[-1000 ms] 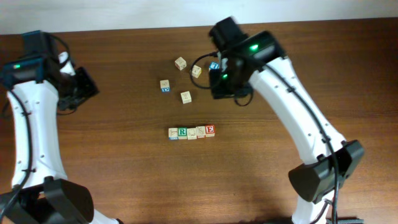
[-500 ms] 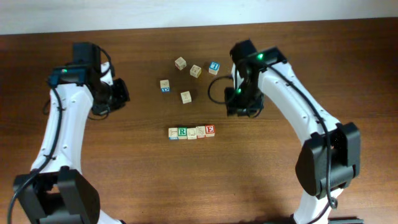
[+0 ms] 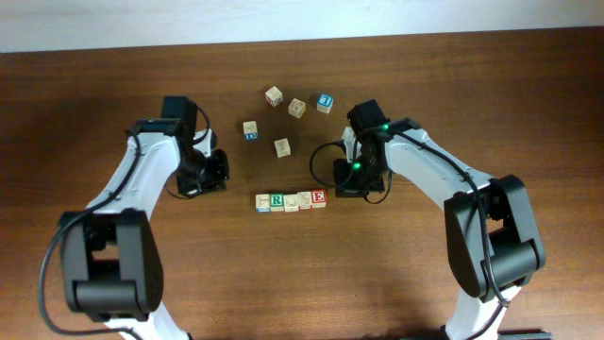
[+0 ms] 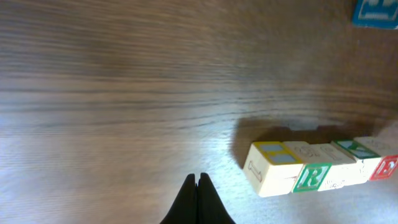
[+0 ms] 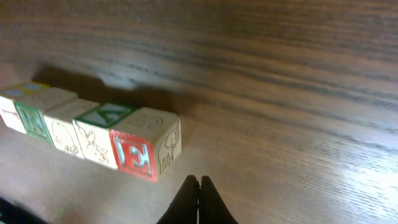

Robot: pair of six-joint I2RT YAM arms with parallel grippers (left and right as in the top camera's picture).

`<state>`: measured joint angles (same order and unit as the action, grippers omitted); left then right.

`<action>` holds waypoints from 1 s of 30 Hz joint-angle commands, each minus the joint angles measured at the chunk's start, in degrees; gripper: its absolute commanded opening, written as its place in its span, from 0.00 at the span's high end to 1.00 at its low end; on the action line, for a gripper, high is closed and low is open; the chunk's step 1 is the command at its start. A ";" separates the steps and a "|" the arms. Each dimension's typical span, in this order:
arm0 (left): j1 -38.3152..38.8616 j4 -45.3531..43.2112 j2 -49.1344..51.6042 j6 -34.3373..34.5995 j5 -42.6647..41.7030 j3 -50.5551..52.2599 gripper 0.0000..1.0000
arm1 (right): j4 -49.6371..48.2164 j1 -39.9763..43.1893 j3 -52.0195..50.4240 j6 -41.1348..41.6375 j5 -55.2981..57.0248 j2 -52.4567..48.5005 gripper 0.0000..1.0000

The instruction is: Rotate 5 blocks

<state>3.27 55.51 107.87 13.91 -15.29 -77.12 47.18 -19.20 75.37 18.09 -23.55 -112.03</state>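
Overhead view: a straight row of five small pale-wood alphabet cubes lies edge to edge near the middle of the dark brown wooden table. Two faces read clearly. There is a green "R" on the R cube, second from the left, and a red "E" on the E cube at the right end. The other three cubes in the row show tan tops with faint marks, none legible from above. In the right wrist view the E cube's side face carries a thin line drawing, and its neighbour has a green and blue mark on top.

Behind the row, well apart from it, lie five more cubes. These are four loose pale cubes and one blue-topped cube, whose white mark is too small to read. That makes ten cubes in all.

The left gripper has its black fingers pressed together on nothing and sits just off the row's left end, not touching it. The right gripper is likewise closed and empty, near the E cube but clear of it.
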 commanded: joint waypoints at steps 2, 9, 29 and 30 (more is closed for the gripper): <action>2.43 -0.81 3.91 -4.24 -5.99 0.76 1.00 | -4.61 -0.33 -4.63 5.18 -1.53 0.57 0.96; 3.15 -0.83 8.04 -4.52 -6.43 1.73 1.00 | -6.25 -0.28 -6.16 6.40 -1.55 0.26 0.96; 4.04 -2.89 8.81 -5.88 -12.61 2.10 1.00 | -9.92 -2.14 -6.58 4.66 -2.84 0.11 0.96; 4.42 -2.91 8.81 -5.86 -12.63 2.10 1.00 | -9.97 -2.25 -6.58 4.66 -2.84 0.11 0.96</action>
<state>6.55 52.82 116.05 9.17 -26.33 -75.50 37.45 -20.23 69.19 23.73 -25.21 -112.03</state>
